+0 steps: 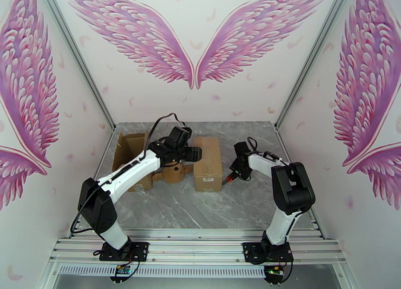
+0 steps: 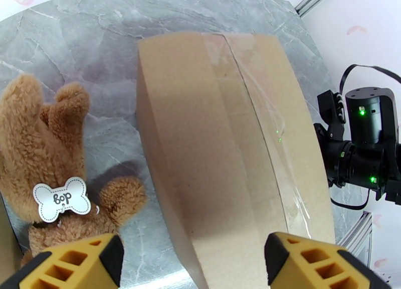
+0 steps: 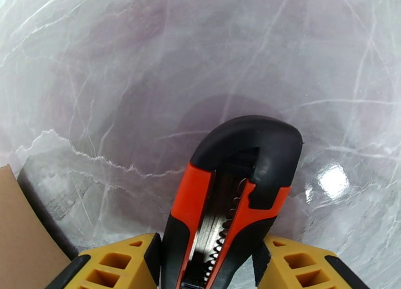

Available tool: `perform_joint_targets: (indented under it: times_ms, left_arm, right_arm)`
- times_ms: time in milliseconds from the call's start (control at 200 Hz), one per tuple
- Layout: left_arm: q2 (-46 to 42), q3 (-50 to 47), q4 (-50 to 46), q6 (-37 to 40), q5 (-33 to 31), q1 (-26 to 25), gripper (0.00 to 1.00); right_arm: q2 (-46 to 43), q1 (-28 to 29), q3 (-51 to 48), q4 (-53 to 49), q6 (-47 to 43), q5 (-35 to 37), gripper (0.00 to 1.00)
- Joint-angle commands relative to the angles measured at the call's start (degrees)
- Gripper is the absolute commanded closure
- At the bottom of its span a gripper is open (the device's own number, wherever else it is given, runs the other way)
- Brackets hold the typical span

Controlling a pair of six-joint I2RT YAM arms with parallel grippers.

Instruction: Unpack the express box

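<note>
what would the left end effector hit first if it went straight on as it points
Most likely the box, which lies straight ahead of the open left end effector. The bear sits off to the left and looks out of line.

The table (image 1: 200, 204) is grey marble veined in white. The sealed box (image 2: 200, 134) is plain brown cardboard under a strip of clear, glossy tape (image 2: 260, 134). The open box (image 1: 131, 149) is the same brown. The teddy bear (image 2: 55, 134) has tan fur and a white bone-shaped tag (image 2: 61, 198) with dark lettering. The knife (image 3: 230, 204) is orange-red and black with a silver toothed strip. The left pincer (image 2: 193, 245) and right pincer (image 3: 210, 242) have yellow fingers. The walls (image 1: 200, 99) are white with pink-and-purple feathered wings (image 1: 145, 39).
</note>
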Motion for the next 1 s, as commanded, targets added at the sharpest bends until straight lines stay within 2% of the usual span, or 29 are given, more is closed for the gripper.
perform_joint_targets:
  times_ms: [0, 210, 315, 385, 410, 710, 994]
  left_arm:
    - [-1.1, -0.6, -0.3, -0.4, 0.1, 0.3, 0.21]
    - [-1.1, -0.9, -0.1, -0.4, 0.0, 0.4, 0.21]
    - [-1.1, -1.2, -0.2, -0.3, 0.0, 0.4, 0.21]
    - [-1.2, -1.6, -0.4, -0.3, 0.0, 0.4, 0.21]
    - [-1.3, -1.7, -0.5, -0.2, 0.0, 0.4, 0.2]
    - [-2.9, -2.9, -0.8, 0.0, -0.9, 0.5, 0.21]
    - [-3.7, 1.6, -3.2, 2.8, -1.9, -1.1, 0.21]
  right_arm:
    - [3.6, 0.7, 2.4, 2.7, -0.4, -0.3, 0.42]
    - [5.9, 1.3, 6.1, -1.3, -1.1, 0.5, 0.42]
    - [6.8, 1.7, 7.6, -2.8, -1.4, 1.1, 0.44]
    - [6.9, 1.8, 7.6, -2.9, -1.6, 1.2, 0.6]
    - [6.8, 1.8, 7.4, -2.6, -1.5, 1.3, 0.62]
    - [2.9, 1.8, 3.9, 0.4, -0.6, 1.8, 0.64]
    - [-8.9, 1.8, 2.4, -0.5, -2.8, 7.5, 0.63]
